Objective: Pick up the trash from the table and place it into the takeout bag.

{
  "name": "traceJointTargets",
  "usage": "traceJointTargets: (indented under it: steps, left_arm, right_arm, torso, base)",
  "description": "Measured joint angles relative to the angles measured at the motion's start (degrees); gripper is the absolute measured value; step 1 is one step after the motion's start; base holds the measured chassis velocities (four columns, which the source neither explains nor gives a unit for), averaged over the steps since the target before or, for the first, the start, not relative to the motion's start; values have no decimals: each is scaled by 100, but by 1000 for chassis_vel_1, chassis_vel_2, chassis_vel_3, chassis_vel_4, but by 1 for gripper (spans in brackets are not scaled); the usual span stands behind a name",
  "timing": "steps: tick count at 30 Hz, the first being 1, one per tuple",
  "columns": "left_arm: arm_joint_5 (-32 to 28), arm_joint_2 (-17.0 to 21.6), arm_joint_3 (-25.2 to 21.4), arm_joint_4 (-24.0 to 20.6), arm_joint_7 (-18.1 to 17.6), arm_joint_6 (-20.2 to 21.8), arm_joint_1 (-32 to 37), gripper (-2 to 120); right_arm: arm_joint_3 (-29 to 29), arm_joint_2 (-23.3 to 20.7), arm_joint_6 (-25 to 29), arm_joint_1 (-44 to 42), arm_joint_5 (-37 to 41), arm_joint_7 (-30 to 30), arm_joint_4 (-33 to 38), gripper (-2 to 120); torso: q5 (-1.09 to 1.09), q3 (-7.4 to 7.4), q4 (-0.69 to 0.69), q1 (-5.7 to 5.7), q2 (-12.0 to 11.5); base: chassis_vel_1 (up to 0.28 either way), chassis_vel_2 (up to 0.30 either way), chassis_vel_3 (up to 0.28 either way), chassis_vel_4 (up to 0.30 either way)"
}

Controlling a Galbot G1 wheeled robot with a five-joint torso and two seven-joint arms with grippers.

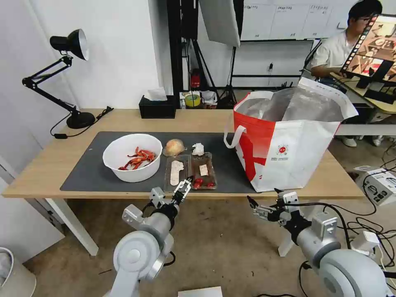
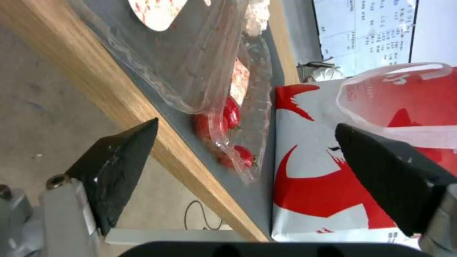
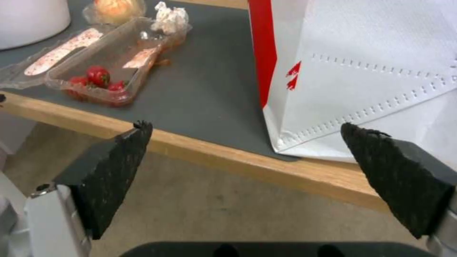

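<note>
Left gripper is hovering at the counter front edge w/ jaws spread wide, holding nothing, lined up just short of the clear tray. Right gripper is waiting above the counter edge near the takeout bag, jaws also wide and empty.

Trash is sitting on the dark mat: white bowl w/ red shells at the robot's left, tray just beside it, tan wrapped lump and tissue ball right behind the tray. The bag is standing open on the robot's right, well clear of the tray.

Handling, as a guess: the tray is looking thin, light and flexy, prob slippery. It's lying open, so lid and base may flop apart when lifted, and the few strawberries inside could roll out if it's tipped. Best hold is probably the near rim of the fruit half, pinched gently, kept level. The bowl is looking stiffer; its rim wall seems the place to grip. Tissue and lump are looking soft, light, squashable, so a grip across the middle should do.
</note>
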Motion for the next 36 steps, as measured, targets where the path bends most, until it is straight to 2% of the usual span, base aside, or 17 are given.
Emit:
traceJointTargets:
  steps: [36]
  left_arm:
    - [44,-203,3,458,-167,-109,-430,100]
  right_arm:
    - [-19,67,18,-51,-81,6,-31,100]
  torso:
    - [0,0,0,0,0]
  base:
    - [0,0,0,0]
